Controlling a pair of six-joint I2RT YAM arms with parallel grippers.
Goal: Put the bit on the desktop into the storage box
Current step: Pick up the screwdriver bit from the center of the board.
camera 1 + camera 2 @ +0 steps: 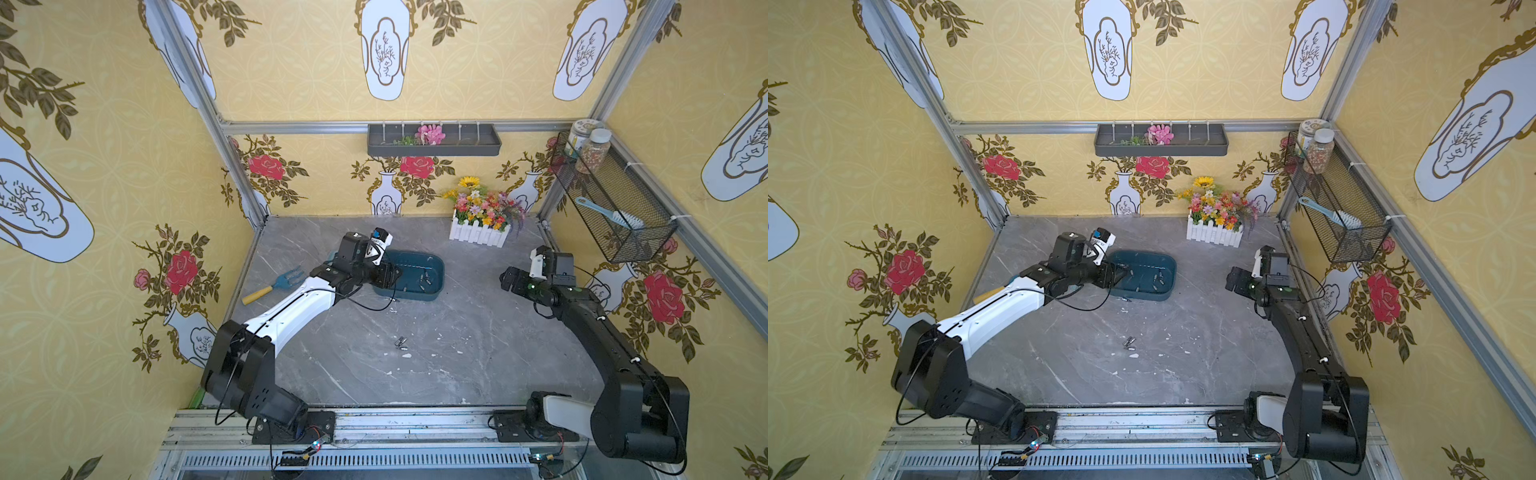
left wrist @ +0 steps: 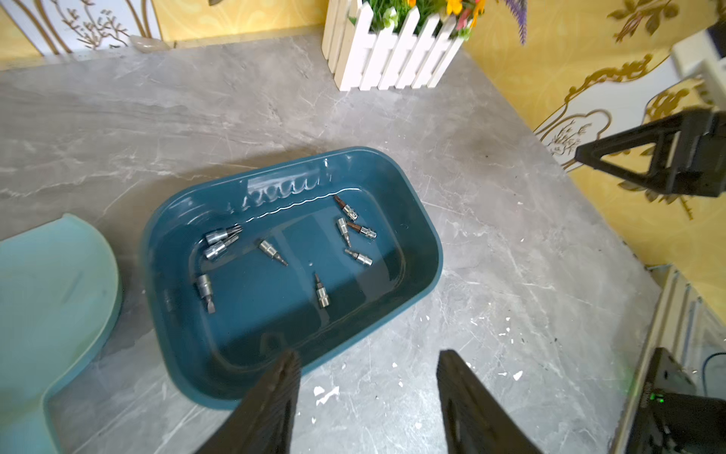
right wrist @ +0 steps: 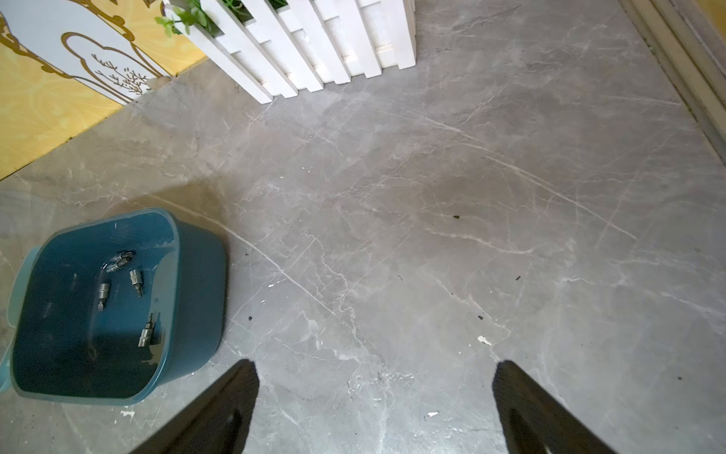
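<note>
The dark teal storage box (image 1: 419, 296) sits on the grey marble-look bench (image 1: 457, 332), just below the centre of the frame in both top views. A white picket flower planter (image 1: 478, 235) stands to its upper right. Several chrome socket bits (image 2: 271, 251) lie loose on the box's floor. A small cluster of bits (image 1: 400, 343) lies on the bench below the box, near the middle of the frame and well apart from it. The left pincer (image 2: 368, 355) hangs at the box's left end, released, its jaws apart with nothing between them. The right pincer (image 3: 378, 365) is at the right of the frame, spread wide and empty above bare bench. A light blue dustpan (image 2: 51, 283) lies just beside the box's left end. A blue hand fork (image 1: 274, 286) with a yellow handle lies near the bench's left edge.
</note>
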